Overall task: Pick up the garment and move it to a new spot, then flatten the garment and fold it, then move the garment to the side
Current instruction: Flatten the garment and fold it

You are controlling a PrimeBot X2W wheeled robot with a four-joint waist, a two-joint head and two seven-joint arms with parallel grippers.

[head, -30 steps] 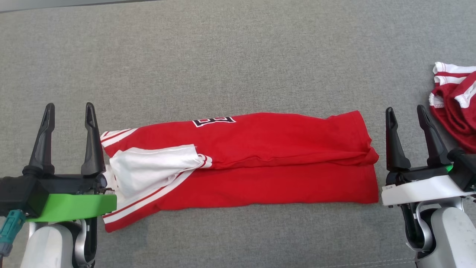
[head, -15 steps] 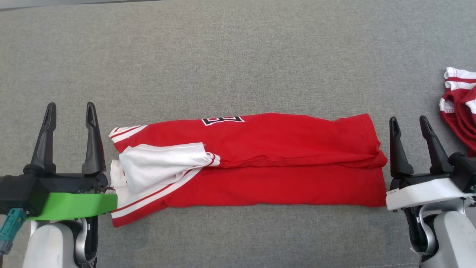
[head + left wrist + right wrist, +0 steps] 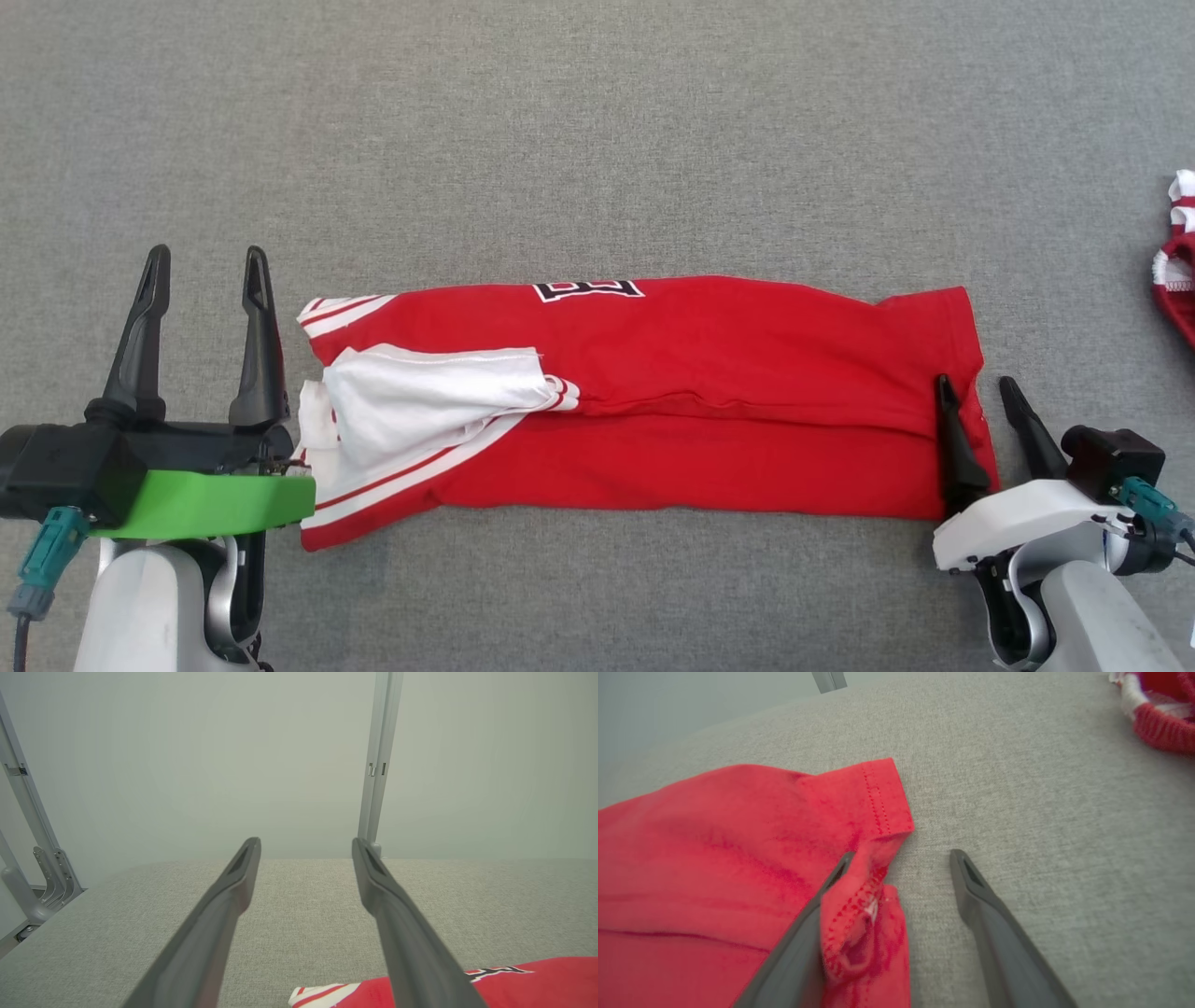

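Observation:
A red garment (image 3: 672, 392) with white striped sleeves lies folded into a long band across the grey surface. Its hem end (image 3: 859, 812) shows in the right wrist view and its sleeve end (image 3: 514, 984) in the left wrist view. My left gripper (image 3: 201, 271) stands open just left of the sleeve end, nothing between its fingers. Open too, my right gripper (image 3: 978, 387) straddles the garment's right edge: one finger (image 3: 808, 933) lies over the cloth, the other (image 3: 994, 924) on bare surface, and a bunched bit of hem sits between them.
A second red and white garment (image 3: 1178, 271) lies at the far right edge, also seen as a red garment (image 3: 1157, 714) in the right wrist view. The grey padded surface (image 3: 597, 140) stretches wide behind. Metal frame posts (image 3: 378, 760) stand beyond its far edge.
My right gripper has moved left and dipped onto the garment's right hem edge. The head camera has shifted, sliding the scene right. The left gripper holds its place beside the sleeve.

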